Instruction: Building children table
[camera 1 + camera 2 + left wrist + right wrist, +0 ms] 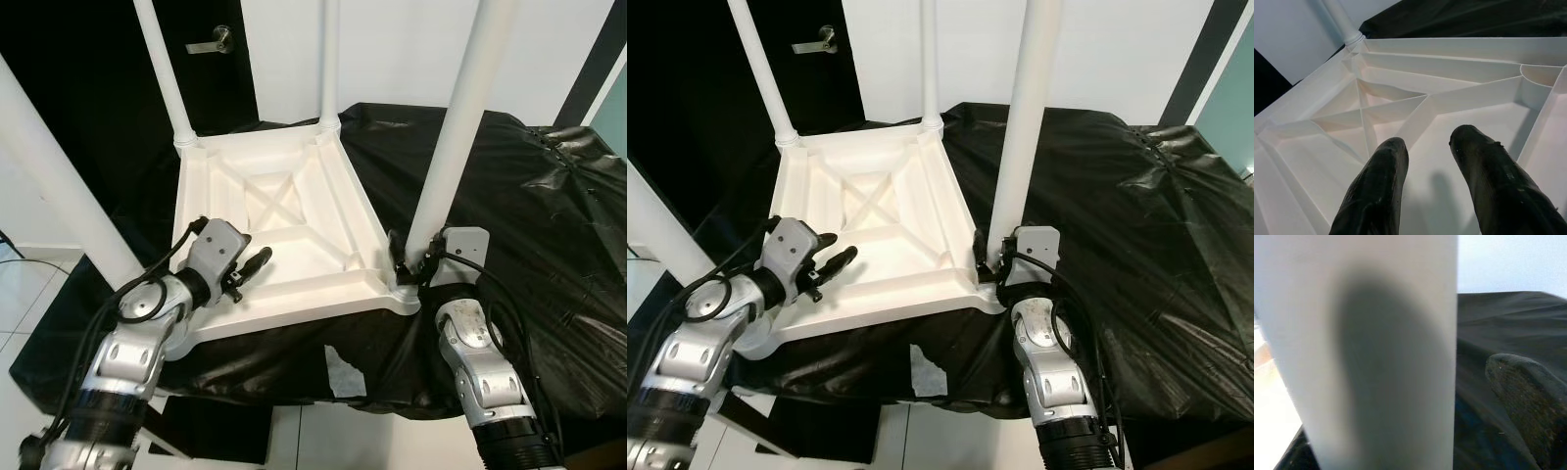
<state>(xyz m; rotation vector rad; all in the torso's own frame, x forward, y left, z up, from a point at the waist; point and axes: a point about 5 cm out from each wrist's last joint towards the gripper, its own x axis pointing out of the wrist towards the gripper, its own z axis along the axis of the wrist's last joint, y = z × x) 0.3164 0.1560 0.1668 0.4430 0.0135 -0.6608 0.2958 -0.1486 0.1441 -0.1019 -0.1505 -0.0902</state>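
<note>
A white plastic children's table lies upside down on a black-draped surface, its ribbed underside facing up. Its legs stand upward: the far left leg, the far right leg, the near right leg and the near left leg. My left gripper hovers over the near left part of the underside, open, with nothing between its fingers. My right gripper sits at the base of the near right leg. One finger stands apart from the leg; the other is hidden behind it.
The black plastic sheet covers the support and hangs over its front edge, with a torn white patch below the table's rim. A dark door with a metal handle is behind on the left. Pale floor tiles show at the left.
</note>
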